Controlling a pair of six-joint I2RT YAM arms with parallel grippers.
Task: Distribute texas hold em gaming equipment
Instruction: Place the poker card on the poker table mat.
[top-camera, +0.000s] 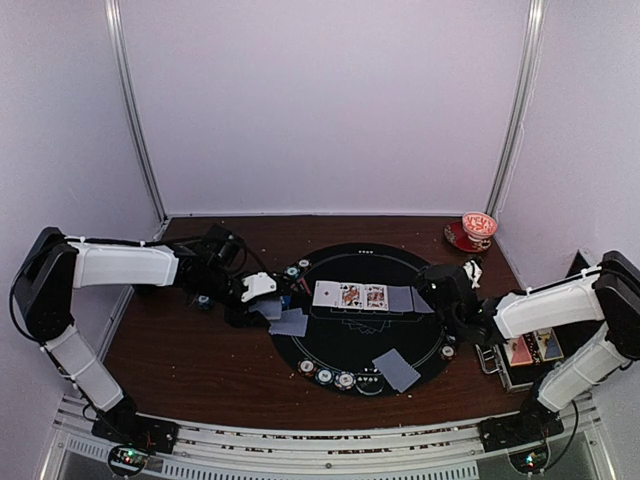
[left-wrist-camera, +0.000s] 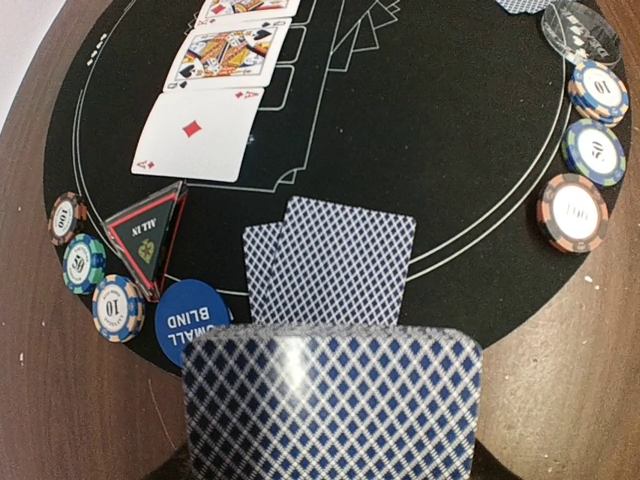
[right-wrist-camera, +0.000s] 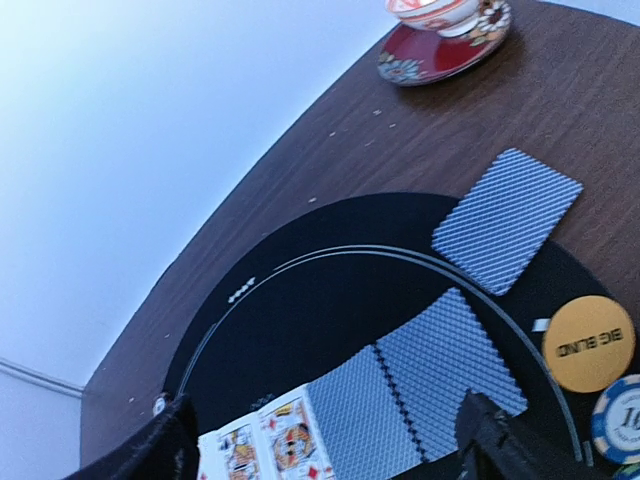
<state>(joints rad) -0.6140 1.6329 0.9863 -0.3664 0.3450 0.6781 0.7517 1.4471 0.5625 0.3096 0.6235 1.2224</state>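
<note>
The black round mat (top-camera: 360, 335) carries a row of face-up cards (top-camera: 350, 296) that ends in two face-down cards (right-wrist-camera: 420, 380). My left gripper (top-camera: 258, 292) is at the mat's left edge, shut on the deck of cards (left-wrist-camera: 330, 400), which hides its fingers. Just beyond the deck lie two face-down cards (left-wrist-camera: 335, 260), the blue Small Blind disc (left-wrist-camera: 190, 318), the red triangle marker (left-wrist-camera: 148, 235) and some poker chips (left-wrist-camera: 85, 262). My right gripper (right-wrist-camera: 320, 450) hangs open over the row's face-down end, with nothing between its fingers. Close by are the orange Big Blind disc (right-wrist-camera: 588, 343) and another face-down card (right-wrist-camera: 507, 218).
A red-patterned cup and saucer (top-camera: 475, 230) stands at the back right of the brown table. The small metal case (top-camera: 525, 355) lies open beside my right arm. More chips (top-camera: 325, 376) and face-down cards (top-camera: 397, 369) sit on the mat's near edge.
</note>
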